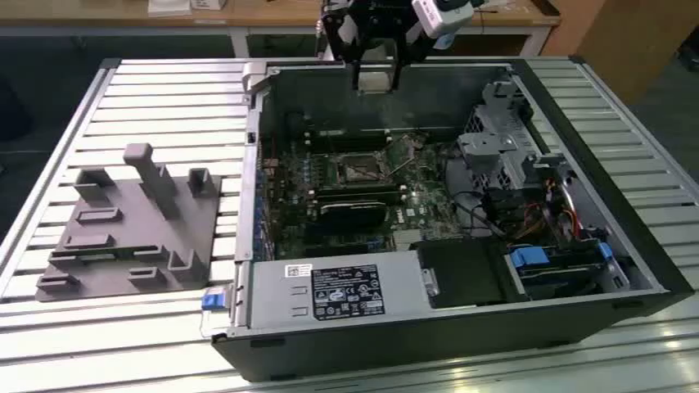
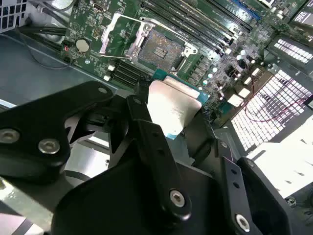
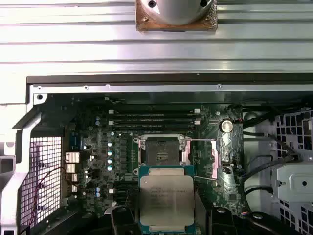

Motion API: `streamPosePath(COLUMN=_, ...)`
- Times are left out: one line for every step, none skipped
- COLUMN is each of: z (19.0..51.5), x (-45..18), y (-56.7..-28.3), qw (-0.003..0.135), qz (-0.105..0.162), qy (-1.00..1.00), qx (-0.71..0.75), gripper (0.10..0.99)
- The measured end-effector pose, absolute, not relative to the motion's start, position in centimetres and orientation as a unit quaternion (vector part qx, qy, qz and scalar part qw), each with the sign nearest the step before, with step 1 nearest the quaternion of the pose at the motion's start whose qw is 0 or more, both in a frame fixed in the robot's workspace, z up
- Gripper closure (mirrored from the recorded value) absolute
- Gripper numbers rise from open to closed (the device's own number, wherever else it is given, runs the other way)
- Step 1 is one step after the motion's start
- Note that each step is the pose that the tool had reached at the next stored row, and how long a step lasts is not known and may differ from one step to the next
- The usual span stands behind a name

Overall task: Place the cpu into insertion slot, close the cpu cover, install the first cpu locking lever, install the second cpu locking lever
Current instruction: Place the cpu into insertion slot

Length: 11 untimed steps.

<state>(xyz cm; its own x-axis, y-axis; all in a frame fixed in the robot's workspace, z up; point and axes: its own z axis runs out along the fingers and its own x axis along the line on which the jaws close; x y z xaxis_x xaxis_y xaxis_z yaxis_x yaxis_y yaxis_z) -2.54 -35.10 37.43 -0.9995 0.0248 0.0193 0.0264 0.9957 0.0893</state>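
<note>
The cpu (image 3: 166,199) is a pale silvery square chip on a green carrier edge, and my gripper (image 3: 166,218) is shut on it between two black fingers (image 3: 122,215). In the exterior view the gripper (image 1: 375,82) hangs with the cpu (image 1: 375,79) in front of the far wall of the open computer case. The insertion slot (image 3: 160,149) is a dark square socket with a metal rim, lying open and bare on the green board just beyond the chip. The cpu cover (image 3: 217,159) stands flipped open beside the slot. In the second wrist view the cpu (image 2: 171,105) sits apart from the insertion slot (image 2: 159,46) and the raised cpu cover (image 2: 117,32).
Long black memory slots (image 3: 154,117) run beside the socket. The case wall (image 3: 146,88) rims the board. A power supply (image 1: 339,291) and drive bays with blue tabs (image 1: 546,262) fill the case's near side. A grey fixture block (image 1: 126,221) sits on the slatted table at the exterior view's left.
</note>
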Motion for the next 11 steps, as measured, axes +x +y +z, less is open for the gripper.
streamPosePath(z=37.43, x=-2.54, y=-35.10, qw=0.009, qz=-0.045, qy=-0.999, qx=-0.013, gripper=0.549)
streamPosePath(z=37.44, x=-2.55, y=-35.10, qw=0.009, qz=-0.045, qy=-0.999, qx=-0.013, gripper=0.549)
streamPosePath(z=37.43, x=-2.55, y=-35.10, qw=0.009, qz=-0.045, qy=-0.999, qx=-0.013, gripper=0.549)
streamPosePath(z=37.44, x=-2.55, y=-35.10, qw=0.009, qz=-0.045, qy=-0.999, qx=-0.013, gripper=0.549)
streamPosePath(z=37.44, x=-2.54, y=-35.10, qw=0.009, qz=-0.045, qy=-0.999, qx=-0.013, gripper=0.549)
streamPosePath(z=37.43, x=-2.54, y=-35.10, qw=0.009, qz=-0.045, qy=-0.999, qx=-0.013, gripper=0.549)
streamPosePath(z=37.43, x=-2.54, y=-35.10, qw=0.009, qz=-0.045, qy=-0.999, qx=-0.013, gripper=0.549)
streamPosePath(z=37.43, x=-2.54, y=-35.10, qw=0.009, qz=-0.045, qy=-0.999, qx=-0.013, gripper=0.549)
streamPosePath(z=37.43, x=-2.54, y=-35.10, qw=0.009, qz=-0.045, qy=-0.999, qx=-0.013, gripper=0.549)
streamPosePath(z=37.43, x=-2.54, y=-35.10, qw=0.009, qz=-0.045, qy=-0.999, qx=-0.013, gripper=0.549)
streamPosePath(z=37.44, x=-2.55, y=-35.10, qw=0.009, qz=-0.045, qy=-0.999, qx=-0.013, gripper=0.549)
